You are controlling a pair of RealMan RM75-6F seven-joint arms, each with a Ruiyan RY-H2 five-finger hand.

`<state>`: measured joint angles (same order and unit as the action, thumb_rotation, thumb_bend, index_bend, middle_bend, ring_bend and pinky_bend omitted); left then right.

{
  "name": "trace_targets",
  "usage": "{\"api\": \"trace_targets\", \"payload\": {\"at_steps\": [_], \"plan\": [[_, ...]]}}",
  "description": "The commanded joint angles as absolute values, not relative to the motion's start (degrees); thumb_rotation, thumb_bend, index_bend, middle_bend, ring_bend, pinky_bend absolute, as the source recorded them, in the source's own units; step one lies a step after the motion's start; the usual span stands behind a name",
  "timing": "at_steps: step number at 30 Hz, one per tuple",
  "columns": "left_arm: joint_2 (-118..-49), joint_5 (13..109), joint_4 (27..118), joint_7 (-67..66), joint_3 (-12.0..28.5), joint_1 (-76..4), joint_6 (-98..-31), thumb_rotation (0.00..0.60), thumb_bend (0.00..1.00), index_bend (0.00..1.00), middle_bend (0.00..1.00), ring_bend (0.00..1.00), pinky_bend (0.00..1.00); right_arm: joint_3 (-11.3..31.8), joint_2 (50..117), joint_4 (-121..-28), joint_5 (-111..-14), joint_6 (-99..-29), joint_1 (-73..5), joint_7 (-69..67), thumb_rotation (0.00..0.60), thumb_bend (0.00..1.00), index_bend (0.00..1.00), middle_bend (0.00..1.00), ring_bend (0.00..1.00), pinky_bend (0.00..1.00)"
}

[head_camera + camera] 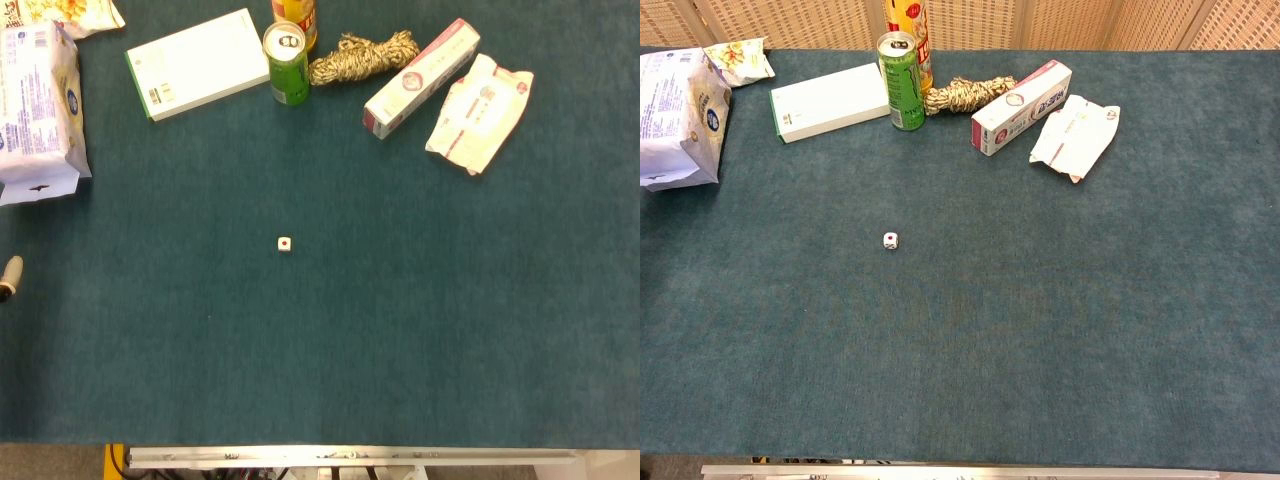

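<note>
Left robot hand (pixel 10 277): only a pale fingertip shows at the worktop's left edge, touching nothing; its opening cannot be told. Right robot hand: out of both views. One small white die (pixel 285 244), cubic, red pip up, lies near the centre of the worktop (pixel 400 330), a teal felt-like mat. Far edge: one green can (pixel 287 64), one coiled rope (pixel 362 57), one flat white box (pixel 197 63).

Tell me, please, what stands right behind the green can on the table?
Behind the green can stands a yellow and red container, upright and close to it. The can covers its lower part, and its top runs out of frame.
</note>
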<state>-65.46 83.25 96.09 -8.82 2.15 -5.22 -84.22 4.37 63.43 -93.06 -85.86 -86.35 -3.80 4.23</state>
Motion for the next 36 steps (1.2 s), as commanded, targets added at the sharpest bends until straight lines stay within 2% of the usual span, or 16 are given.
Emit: {"api": "trace_targets", "payload": {"at_steps": [1,15,17,21,24,26,29,32,36], "plan": [[-65.51,83.46,95.96,-8.55,2.07,-5.16,-84.32,0.600,0.29,0.04,0.16,0.12,0.12,4.32,63.38,-93.17,-86.02,-86.38,-3.81,4.27,0.600,0.53,0.31,0.40,0.34,0.39],[-64.89,86.71,94.92,-3.73,1.71,-5.67,-84.63,0.600,0.29,0.04,0.16,0.14,0.13,5.33,61.70,-95.63,-87.37,-88.95,-3.52,3.63,0.600,0.52,0.31,0.40,0.34,0.39],[-64.48,87.60,94.77,-2.30,1.61,-6.28,-83.97,0.600,0.29,0.05,0.19,0.17,0.16,5.57,61.23,-96.32,-87.49,-89.00,-3.69,3.63,0.600,0.52,0.31,0.40,0.34,0.39],[-63.69,89.91,93.95,2.28,1.54,-8.13,-82.32,0.600,0.29,0.08,0.27,0.26,0.30,6.47,60.58,-97.20,-87.99,-89.68,-4.17,4.57,0.600,0.52,0.31,0.40,0.34,0.39],[-63.27,92.77,92.46,6.49,1.15,-10.21,-80.66,0.600,0.29,0.11,0.38,0.38,0.49,7.04,59.96,-98.13,-87.91,-89.58,-4.63,5.39,0.600,0.52,0.31,0.40,0.34,0.39],[-62.98,94.70,91.44,9.79,0.87,-12.07,-79.06,0.600,0.33,0.13,0.52,0.50,0.64,7.37,59.62,-98.82,-87.69,-89.44,-4.89,6.04,0.600,0.52,0.31,0.40,0.34,0.39],[-62.10,98.31,90.76,15.00,-0.34,-15.55,-75.42,0.600,0.41,0.16,0.71,0.68,0.80,7.58,59.44,-99.65,-87.63,-89.43,-5.08,6.92,0.600,0.52,0.31,0.40,0.34,0.39],[-62.20,101.13,90.20,17.86,-1.07,-19.32,-71.62,0.600,0.48,0.17,0.81,0.81,0.91,7.53,59.50,-100.07,-87.62,-89.31,-5.18,7.63,0.600,0.52,0.31,0.40,0.34,0.39],[-63.34,103.88,90.06,19.00,-1.76,-24.26,-66.33,0.600,0.55,0.18,0.94,0.95,0.99,7.43,59.71,-100.30,-87.32,-89.14,-5.18,8.13,0.600,0.52,0.31,0.40,0.34,0.39]]}}
